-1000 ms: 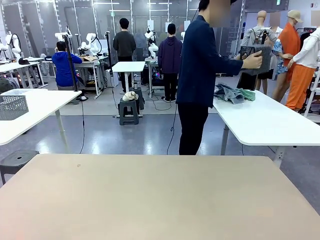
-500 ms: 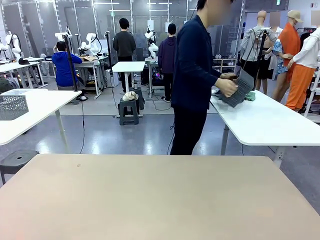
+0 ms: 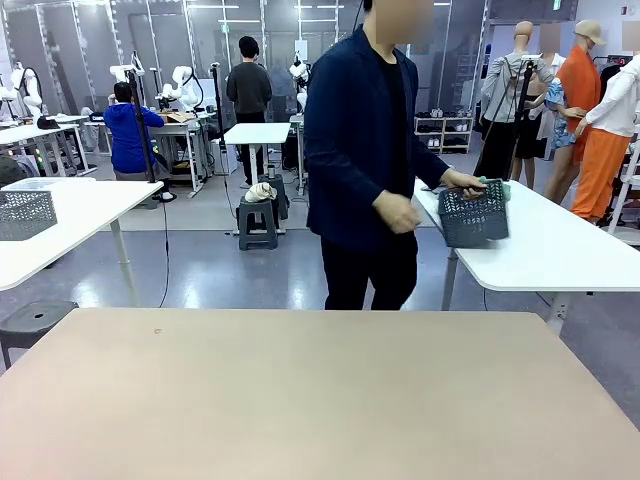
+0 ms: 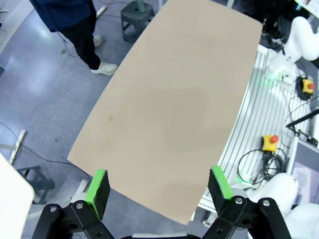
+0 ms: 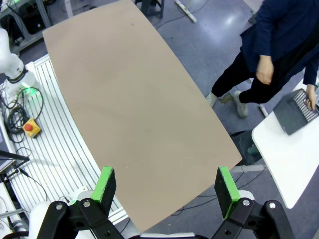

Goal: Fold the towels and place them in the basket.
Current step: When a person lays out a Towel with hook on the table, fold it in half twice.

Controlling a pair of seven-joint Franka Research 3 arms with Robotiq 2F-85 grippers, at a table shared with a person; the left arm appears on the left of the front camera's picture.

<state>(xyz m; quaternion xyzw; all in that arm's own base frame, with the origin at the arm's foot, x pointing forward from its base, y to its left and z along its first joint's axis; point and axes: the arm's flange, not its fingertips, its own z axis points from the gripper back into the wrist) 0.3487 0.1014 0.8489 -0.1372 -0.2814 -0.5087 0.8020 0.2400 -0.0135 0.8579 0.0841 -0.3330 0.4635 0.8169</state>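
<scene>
A person (image 3: 375, 150) stands beyond the far edge of my bare tan table (image 3: 320, 400) and holds the dark grey mesh basket (image 3: 473, 214) in one hand, over the edge of a white table. In the right wrist view the basket (image 5: 299, 112) shows at the right edge, under that hand. The towels are hidden; only a scrap of green cloth (image 3: 499, 186) peeks from behind the basket. My left gripper (image 4: 158, 185) hangs open high above the tan table (image 4: 174, 99), nothing between its green pads. My right gripper (image 5: 166, 185) is likewise open and empty above the table (image 5: 134, 99).
The white table (image 3: 545, 250) stands at the right beyond mine. Another white table at the left carries a second mesh basket (image 3: 25, 213), with a dark stool (image 3: 32, 320) below it. Emergency-stop boxes (image 4: 269, 142) (image 5: 31, 128) lie on the slatted base beside my table.
The person has lowered the basket from chest height, turned away from the white table and now faces my table with the basket in one hand. Both grippers are unmoved.
</scene>
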